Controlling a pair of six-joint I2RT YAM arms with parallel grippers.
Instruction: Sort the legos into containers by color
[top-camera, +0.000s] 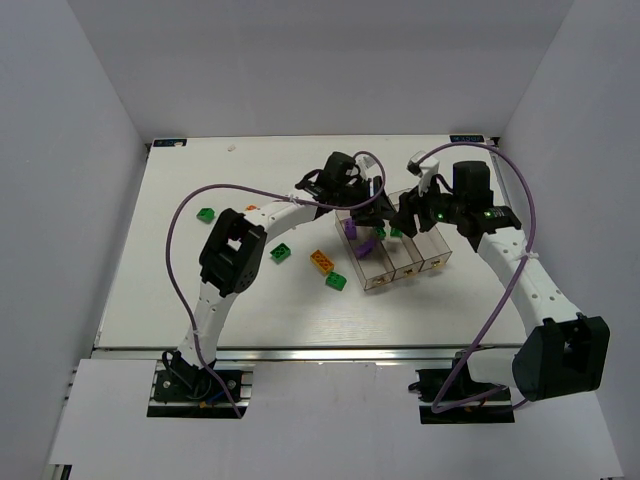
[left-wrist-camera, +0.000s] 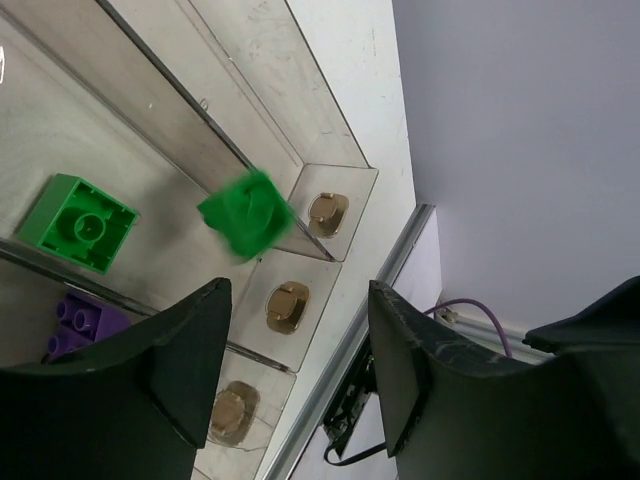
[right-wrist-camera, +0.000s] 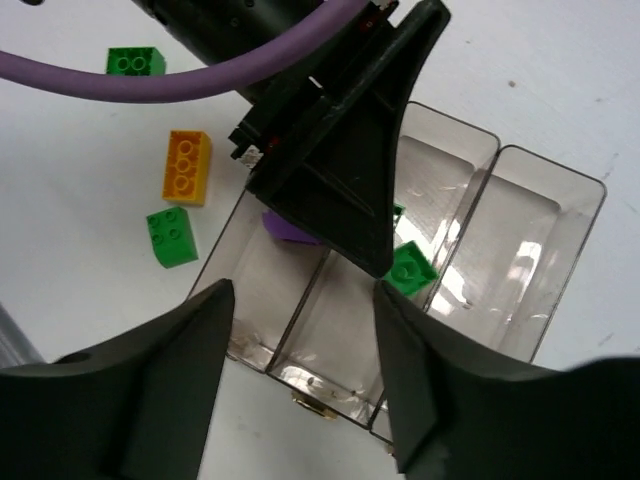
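Three joined clear bins (top-camera: 432, 250) stand mid-table. My left gripper (top-camera: 375, 215) hangs over them, open and empty (left-wrist-camera: 300, 300). Just below its jaws a blurred green lego (left-wrist-camera: 247, 215) is loose in the air over the middle bin. Another green lego (left-wrist-camera: 78, 222) lies in that bin, and a purple one (left-wrist-camera: 85, 322) lies in the neighbouring bin. My right gripper (top-camera: 410, 215) is open and empty above the bins' near end (right-wrist-camera: 305, 290). Its view shows the green lego (right-wrist-camera: 410, 268) in the middle bin and a purple one (right-wrist-camera: 290, 228) in the left bin, partly hidden by the left gripper's finger (right-wrist-camera: 350, 150).
Loose on the table left of the bins are an orange lego (top-camera: 321, 262) and green legos (top-camera: 335, 282), (top-camera: 281, 254), (top-camera: 206, 215). The right bin (right-wrist-camera: 540, 220) holds nothing I can see. Purple cables arch over both arms.
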